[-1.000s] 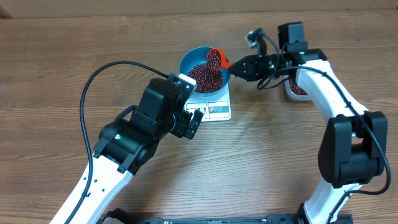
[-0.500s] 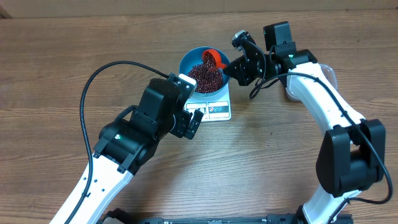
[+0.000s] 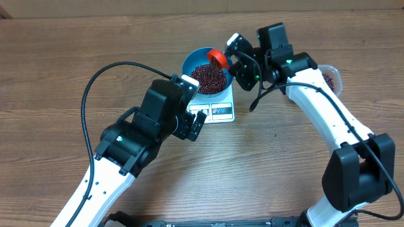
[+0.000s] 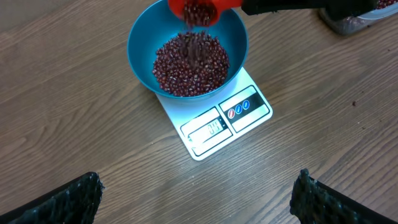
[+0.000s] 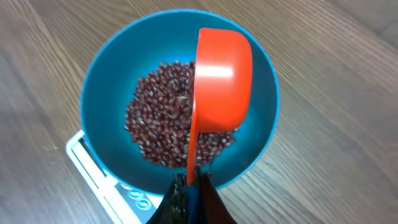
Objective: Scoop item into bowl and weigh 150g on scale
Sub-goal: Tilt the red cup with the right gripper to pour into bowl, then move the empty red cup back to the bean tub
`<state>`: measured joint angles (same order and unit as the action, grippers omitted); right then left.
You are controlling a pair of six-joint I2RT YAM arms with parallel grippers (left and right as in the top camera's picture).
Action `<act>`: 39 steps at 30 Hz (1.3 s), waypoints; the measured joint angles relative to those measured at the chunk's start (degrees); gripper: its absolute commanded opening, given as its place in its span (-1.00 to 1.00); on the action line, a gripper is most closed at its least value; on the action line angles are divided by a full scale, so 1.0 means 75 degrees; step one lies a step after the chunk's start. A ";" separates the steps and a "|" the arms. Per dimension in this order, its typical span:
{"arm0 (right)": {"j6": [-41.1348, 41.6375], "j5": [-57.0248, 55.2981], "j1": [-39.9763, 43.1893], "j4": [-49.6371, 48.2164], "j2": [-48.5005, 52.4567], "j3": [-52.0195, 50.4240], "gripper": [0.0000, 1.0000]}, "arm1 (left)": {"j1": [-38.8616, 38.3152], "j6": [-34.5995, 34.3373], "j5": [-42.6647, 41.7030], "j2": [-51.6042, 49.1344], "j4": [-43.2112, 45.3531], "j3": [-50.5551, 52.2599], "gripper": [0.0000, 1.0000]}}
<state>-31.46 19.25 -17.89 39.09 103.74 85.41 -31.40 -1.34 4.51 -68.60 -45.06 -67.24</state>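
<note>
Since a second ago, right gripper (image 5: pixel 189 186) has swung left and rolled the orange scoop (image 5: pixel 221 81) mouth-down over the blue bowl (image 4: pixel 140 43) on the scale (image 4: pixel 230 118), so beans (image 4: pixel 189 65) fall inside; jaws clenched on its handle (image 5: pixel 191 143). Left gripper (image 4: pixel 196 193) waits released, nearer; display (image 4: pixel 208 129) digits seemingly unreadable.

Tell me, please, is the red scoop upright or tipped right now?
Tipped: the scoop is tilted mouth-down over the bowl, and beans are spilling from it.

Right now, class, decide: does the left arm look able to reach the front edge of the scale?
Probably yes. The left gripper hangs open just short of the scale, only bare table between; the right gripper holds its scoop over the bowl, beyond it.
</note>
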 measured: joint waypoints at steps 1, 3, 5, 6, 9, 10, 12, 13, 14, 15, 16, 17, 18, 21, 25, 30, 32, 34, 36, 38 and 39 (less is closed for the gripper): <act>-0.0125 -0.0169 -0.0058 0.0032 -0.0020 0.0000 -0.93 | 0.0000 0.0000 0.0000 0.0000 0.0000 0.0000 0.99; -0.0297 -0.0449 -0.0163 0.0076 -0.0087 0.0000 -0.93 | 0.0000 0.0000 0.0000 0.0000 0.0000 0.0000 0.99; -0.0431 -0.0726 -0.0274 0.0076 -0.0181 0.0000 -0.93 | 0.0000 0.0000 0.0000 0.0000 0.0003 0.0000 0.99; -0.0478 -0.0813 -0.0306 0.0082 -0.0219 0.0000 -0.93 | 0.0000 0.0000 0.0000 0.0000 0.0000 0.0000 0.99; -0.0641 -0.1026 -0.0428 0.0108 -0.0356 0.0000 -0.93 | 0.0000 0.0000 0.0000 0.0000 0.0000 0.0000 0.99; -0.0667 -0.1081 -0.0460 0.0105 -0.0396 0.0000 -0.93 | 0.0000 0.0000 0.0000 0.0000 0.0000 0.0000 0.99; -0.0717 -0.1128 -0.0510 0.0105 -0.0443 0.0000 -0.93 | 0.0000 -0.0003 0.0000 0.0000 0.0000 0.0000 0.99; -0.0746 -0.1174 -0.0536 0.0105 -0.0472 0.0000 -0.93 | 0.0000 0.0000 0.0000 0.0000 0.0000 0.0000 0.99; -0.0761 -0.1198 -0.0568 0.0108 -0.0501 0.0000 -0.93 | 0.0000 0.0000 0.0000 0.0000 0.0000 0.0000 0.99; -0.0775 -0.1218 -0.0586 0.0105 -0.0530 0.0000 -0.93 | 0.0000 0.0000 0.0000 0.0000 0.0000 0.0000 0.99; -0.0787 -0.1224 -0.0603 0.0105 -0.0562 0.0000 -0.93 | 0.0000 0.0000 0.0000 0.0000 0.0000 0.0000 0.99; -0.0799 -0.1233 -0.0621 0.0108 -0.0603 0.0000 -0.93 | 0.0000 0.0000 0.0000 0.0000 0.0000 0.0000 0.99; -0.0807 -0.1230 -0.0624 0.0108 -0.0644 0.0000 -0.93 | 0.0000 0.0000 0.0000 0.0000 0.0000 0.0000 0.99; -0.0810 -0.1236 -0.0629 0.0108 -0.0801 0.0000 -0.93 | 0.0000 0.0000 0.0000 0.0000 0.0000 0.0000 0.99; -0.0766 -0.1294 -0.0627 0.0108 -0.1014 0.0000 -0.93 | 0.0000 0.0000 0.0000 0.0000 0.0000 0.0000 0.99; -0.0047 -0.1996 -0.0618 0.0137 -0.1230 0.0000 -0.93 | 0.0000 0.0000 0.0000 0.0000 0.0000 0.0000 0.99; 0.0326 -0.2358 -0.0589 0.0210 -0.1306 0.0000 -0.93 | 0.0000 0.0000 0.0000 0.0000 0.0000 0.0000 0.99; 0.0676 -0.2713 -0.0504 0.0376 -0.1384 0.0000 -0.93 | 0.0000 0.0000 0.0000 0.0000 0.0000 0.0000 1.00; 0.1000 -0.3008 -0.0364 0.0536 -0.1434 0.0000 -0.93 | 0.0000 0.0000 0.0000 0.0000 0.0000 0.0000 1.00; 0.1311 -0.3252 -0.0154 0.0711 -0.1454 0.0000 -0.93 | 0.0000 0.0000 0.0000 0.0000 0.0000 0.0000 0.99; 0.1466 -0.3348 -0.0015 0.0810 -0.1454 0.0000 -0.92 | 0.0000 0.0000 0.0000 0.0000 0.0000 0.0000 0.99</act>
<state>-20.47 -5.87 -18.00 45.17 92.84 85.41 -31.40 -1.34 4.51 -68.60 -45.06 -67.24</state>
